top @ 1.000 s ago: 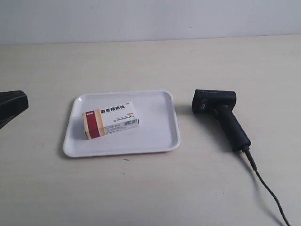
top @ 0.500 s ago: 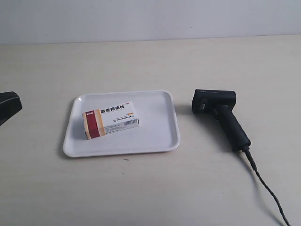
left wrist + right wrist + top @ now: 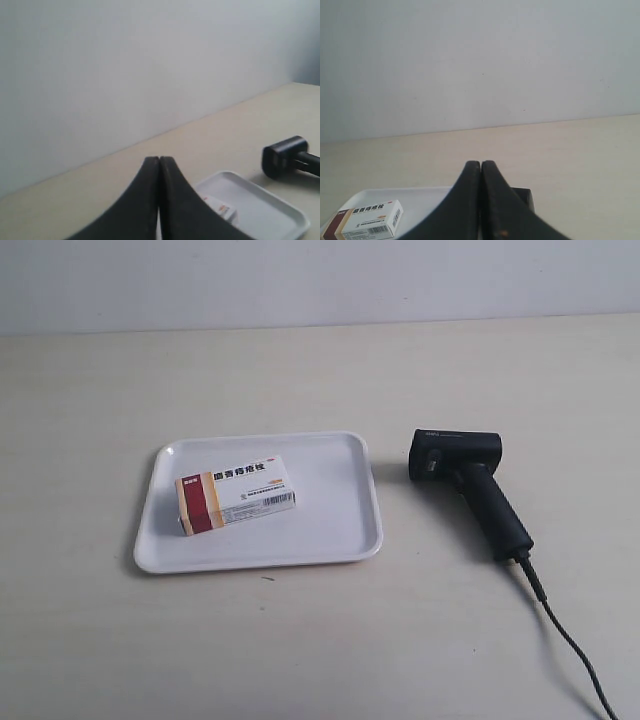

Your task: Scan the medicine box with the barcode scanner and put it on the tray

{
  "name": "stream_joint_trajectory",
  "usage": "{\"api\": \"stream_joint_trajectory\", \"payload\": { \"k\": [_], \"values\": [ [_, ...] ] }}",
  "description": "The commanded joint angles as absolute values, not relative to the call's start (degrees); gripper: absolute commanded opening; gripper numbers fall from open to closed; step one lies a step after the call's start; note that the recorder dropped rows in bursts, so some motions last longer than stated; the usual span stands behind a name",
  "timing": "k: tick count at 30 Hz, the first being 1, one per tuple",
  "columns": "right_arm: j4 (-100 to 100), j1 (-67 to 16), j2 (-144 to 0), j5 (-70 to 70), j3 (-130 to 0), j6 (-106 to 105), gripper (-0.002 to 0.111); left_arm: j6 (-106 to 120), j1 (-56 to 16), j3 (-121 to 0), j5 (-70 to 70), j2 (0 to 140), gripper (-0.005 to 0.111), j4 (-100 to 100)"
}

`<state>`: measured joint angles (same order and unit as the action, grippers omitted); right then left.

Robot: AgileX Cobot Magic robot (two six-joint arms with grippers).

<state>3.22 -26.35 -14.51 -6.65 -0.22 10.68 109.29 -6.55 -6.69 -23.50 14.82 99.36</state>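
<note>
- gone from the exterior view's left edge since half a second ago: the dark gripper tip seen there before; box, tray and scanner unchanged in place.
- nearest, in the left wrist view: left gripper (image 3: 159,165), matte black curved fingers pressed tip to tip, holding nothing, raised above the table.
- likewise in the right wrist view: right gripper (image 3: 481,167), closed flat on itself, empty, smooth dark plastic with a small reddish spot low on one finger.
- beyond: medicine box (image 3: 236,495) lying flat on the tray (image 3: 340,530), toward the tray's side away from the scanner; thin white card, crisp edges, dark red and tan band at one end, black print, barcode on the long side face.
- tray: glossy white plastic, rounded corners, low raised rim, far larger than the carton.
- barcode scanner (image 3: 468,487) on the table (image 3: 320,640) just beside the tray, not touching it; matte black, boxy head, long angled handle, cable trailing to the near edge.
- table pale, faintly grained; plain grey-white wall behind.
- judged progress: carton already on the tray, scanner set down, both arms clear; likely finished or nearly so, though whether a scan took place cannot be told.
</note>
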Motion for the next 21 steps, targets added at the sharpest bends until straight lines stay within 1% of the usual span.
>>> {"api": "stream_joint_trajectory", "payload": {
  "k": [1,5,9,11,14,17,19,21],
  "values": [
    [3.0,-26.1,-14.1,-7.4,0.0,10.5,0.0,109.2,-2.3,-4.0,-22.7,7.5,0.001,99.9],
    [3.0,-26.1,-14.1,-7.4,0.0,10.5,0.0,109.2,-1.7,-2.6,-21.8,5.2,0.001,99.9],
    [3.0,-26.1,-14.1,-7.4,0.0,10.5,0.0,105.4,-1.7,-0.1,-15.7,3.9,0.001,97.7],
    [3.0,-26.1,-14.1,-7.4,0.0,10.5,0.0,91.9,-1.7,0.0,-12.5,1.1,0.001,84.6],
    [3.0,-26.1,-14.1,-7.4,0.0,10.5,0.0,64.3,-1.8,0.0,-7.5,0.0,0.001,58.3],
    [3.0,-26.1,-14.1,-7.3,0.0,10.5,0.0,38.9,-1.8,0.0,-7.2,0.0,0.001,32.4],
    [3.0,-26.1,-14.1,-7.3,0.0,10.5,0.0,25.5,-1.8,0.0,-7.3,0.0,0.001,21.3],
    [3.0,-26.1,-14.1,-7.3,0.0,10.5,0.0,16.7,-1.8,0.0,-7.8,0.0,0.001,13.7]
  ]
}}
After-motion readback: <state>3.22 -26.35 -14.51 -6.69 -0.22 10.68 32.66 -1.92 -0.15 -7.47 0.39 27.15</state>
